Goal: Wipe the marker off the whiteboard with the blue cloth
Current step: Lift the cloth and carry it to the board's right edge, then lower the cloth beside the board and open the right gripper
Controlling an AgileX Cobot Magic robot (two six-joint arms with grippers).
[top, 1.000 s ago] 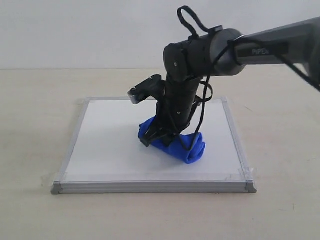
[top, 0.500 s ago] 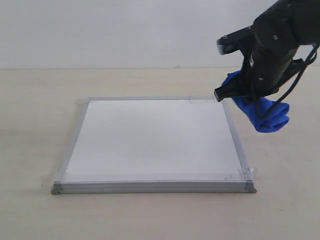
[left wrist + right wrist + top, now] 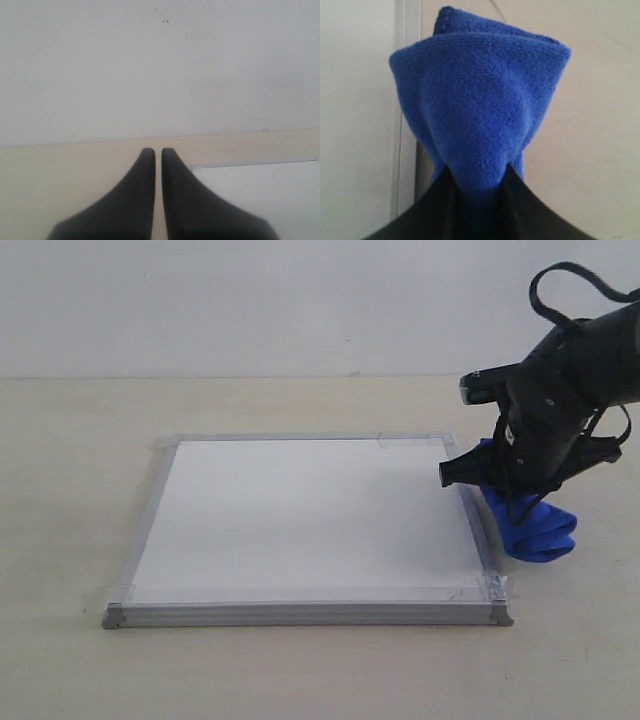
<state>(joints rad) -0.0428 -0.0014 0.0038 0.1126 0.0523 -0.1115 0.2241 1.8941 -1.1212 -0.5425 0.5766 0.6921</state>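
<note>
1. Plainly, the whiteboard [image 3: 300, 520] lies flat in the middle of the desk [image 3: 300, 400], its long rails parallel to the desk's far edge. I find no marker line on its white face, so the wiping looks done.
2. The right gripper [image 3: 500, 492] is clamped on the blue cloth [image 3: 535, 530]. It pinches one gathered end, so the thick rest bulges out beyond the fingers as a soft pad.
3. The cloth hangs just past the board's right rail, over bare desk toward the right edge, probably to be put down off the board. I cannot tell whether it touches the desk.
4. The left gripper [image 3: 158, 155] appears only in its own wrist view. Its fingers are nearly together with a thin slit between them, and they hold nothing. It faces the desk's far edge beside a board corner, out of the way.
</note>
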